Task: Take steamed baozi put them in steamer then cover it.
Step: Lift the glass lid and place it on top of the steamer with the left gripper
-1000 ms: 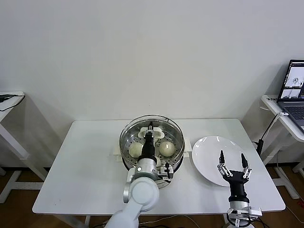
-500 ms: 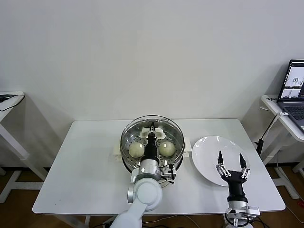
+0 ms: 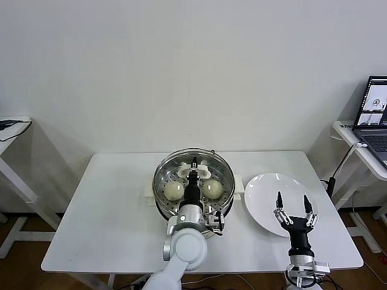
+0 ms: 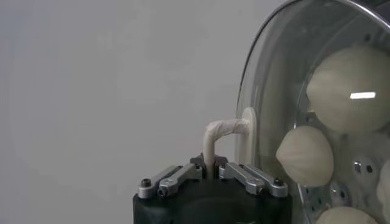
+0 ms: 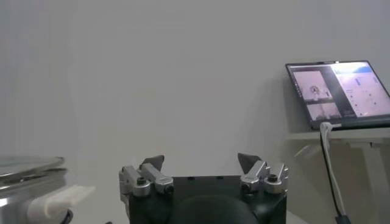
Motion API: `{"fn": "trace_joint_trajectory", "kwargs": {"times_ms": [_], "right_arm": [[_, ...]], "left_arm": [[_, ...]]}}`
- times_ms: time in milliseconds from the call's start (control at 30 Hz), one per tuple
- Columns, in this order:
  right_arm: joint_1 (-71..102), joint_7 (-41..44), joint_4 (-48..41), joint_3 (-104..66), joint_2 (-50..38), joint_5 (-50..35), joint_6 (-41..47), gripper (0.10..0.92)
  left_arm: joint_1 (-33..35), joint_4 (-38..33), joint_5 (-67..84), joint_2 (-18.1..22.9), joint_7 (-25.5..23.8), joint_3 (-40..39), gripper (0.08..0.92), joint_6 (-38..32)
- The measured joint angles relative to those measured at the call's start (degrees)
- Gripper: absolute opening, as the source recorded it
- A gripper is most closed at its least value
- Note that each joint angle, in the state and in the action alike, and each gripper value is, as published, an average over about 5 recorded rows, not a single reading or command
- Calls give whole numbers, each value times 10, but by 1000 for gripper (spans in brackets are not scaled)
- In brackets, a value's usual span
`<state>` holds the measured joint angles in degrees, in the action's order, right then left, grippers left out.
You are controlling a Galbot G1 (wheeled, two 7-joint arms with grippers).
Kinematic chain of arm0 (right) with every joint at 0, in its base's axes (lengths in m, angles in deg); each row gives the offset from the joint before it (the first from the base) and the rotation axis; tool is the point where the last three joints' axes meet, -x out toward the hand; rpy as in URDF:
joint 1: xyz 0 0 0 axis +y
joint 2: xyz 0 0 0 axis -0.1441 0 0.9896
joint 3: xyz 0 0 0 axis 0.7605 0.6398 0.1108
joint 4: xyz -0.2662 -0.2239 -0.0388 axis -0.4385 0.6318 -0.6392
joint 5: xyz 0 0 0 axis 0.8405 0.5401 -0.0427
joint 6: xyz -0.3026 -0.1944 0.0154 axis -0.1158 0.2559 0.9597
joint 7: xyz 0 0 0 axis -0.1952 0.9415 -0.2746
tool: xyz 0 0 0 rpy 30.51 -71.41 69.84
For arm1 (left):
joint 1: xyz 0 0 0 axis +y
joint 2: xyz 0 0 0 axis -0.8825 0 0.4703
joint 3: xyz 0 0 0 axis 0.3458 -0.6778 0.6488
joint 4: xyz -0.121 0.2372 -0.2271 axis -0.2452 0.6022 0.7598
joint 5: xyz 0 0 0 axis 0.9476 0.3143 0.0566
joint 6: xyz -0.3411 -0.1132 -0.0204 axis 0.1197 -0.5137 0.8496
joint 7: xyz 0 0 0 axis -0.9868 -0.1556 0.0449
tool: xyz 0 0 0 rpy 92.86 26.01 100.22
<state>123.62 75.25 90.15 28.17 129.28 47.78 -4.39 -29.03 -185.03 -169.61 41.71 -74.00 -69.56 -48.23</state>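
Lid [image 3: 193, 175] sits on steamer [image 3: 162, 202], left pincer [image 3: 194, 162] pinching its handle [image 4: 223, 135]; right pincer [image 3: 294, 200] spread over plate [image 3: 263, 199].

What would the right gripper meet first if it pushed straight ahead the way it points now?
Probably nothing close: the open right gripper points away from the robot across the flat white plate, above its surface as far as the head view shows. Beyond lie bare table and wall.
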Motion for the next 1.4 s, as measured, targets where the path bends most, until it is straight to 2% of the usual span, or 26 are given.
{"fn": "trace_joint_trajectory", "kwargs": {"times_ms": [1300,1400], "right_arm": [[3,3,6,0,-3,1,-1,823],[2,3,6,0,-3,1,-1,823]], "left_arm": [[6,18,20,7,8,11,198,-11],[9,15,21,5,7,11,226,-13]]}}
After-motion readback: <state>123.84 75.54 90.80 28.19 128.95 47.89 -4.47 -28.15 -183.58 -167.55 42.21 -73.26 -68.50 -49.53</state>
